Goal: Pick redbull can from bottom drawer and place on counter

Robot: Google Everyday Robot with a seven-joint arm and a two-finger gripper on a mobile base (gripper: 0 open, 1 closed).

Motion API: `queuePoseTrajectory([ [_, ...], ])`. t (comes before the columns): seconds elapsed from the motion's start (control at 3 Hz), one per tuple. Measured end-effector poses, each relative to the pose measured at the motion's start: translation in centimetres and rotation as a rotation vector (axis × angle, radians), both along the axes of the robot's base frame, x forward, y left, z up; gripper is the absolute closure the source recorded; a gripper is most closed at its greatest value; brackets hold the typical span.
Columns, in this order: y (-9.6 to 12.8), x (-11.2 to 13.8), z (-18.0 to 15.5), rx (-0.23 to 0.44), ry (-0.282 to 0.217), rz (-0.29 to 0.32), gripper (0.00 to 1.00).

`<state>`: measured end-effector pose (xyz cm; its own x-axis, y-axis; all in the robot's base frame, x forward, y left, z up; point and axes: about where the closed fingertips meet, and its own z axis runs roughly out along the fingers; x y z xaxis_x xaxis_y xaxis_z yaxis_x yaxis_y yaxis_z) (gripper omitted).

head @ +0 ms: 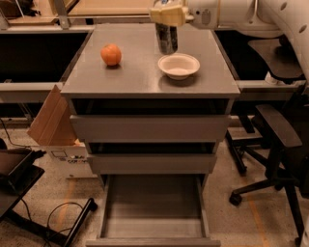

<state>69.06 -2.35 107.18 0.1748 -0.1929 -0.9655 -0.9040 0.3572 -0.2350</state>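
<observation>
Though already got redbull can (pixel 166 38) out of bottom drawer (pixel 152 207), clamped in gripper (pixel 168 14) high over counter (pixel 140 75), roughly above bowl (pixel 178 65), not released yet. Lowering, letting go left.

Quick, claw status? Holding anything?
Claw: closed on the redbull can, held high above the counter, roughly over the white bowl.

We see the hand (pixel 166 14) gripping the top of the upright redbull can (pixel 167 39) high up, roughly above the white bowl (pixel 178 66) on the worktop (pixel 140 79), the orange (pixel 111 54) well left of the bowl.
</observation>
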Motion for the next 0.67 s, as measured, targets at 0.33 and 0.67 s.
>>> queuePoseTrajectory([
  [0.33, 0.2, 4.3, 3.0, 0.039, 0.012, -0.064, 1.0],
  [0.67, -0.1, 9.7, 4.2, 0.087, 0.032, -0.16, 1.0],
])
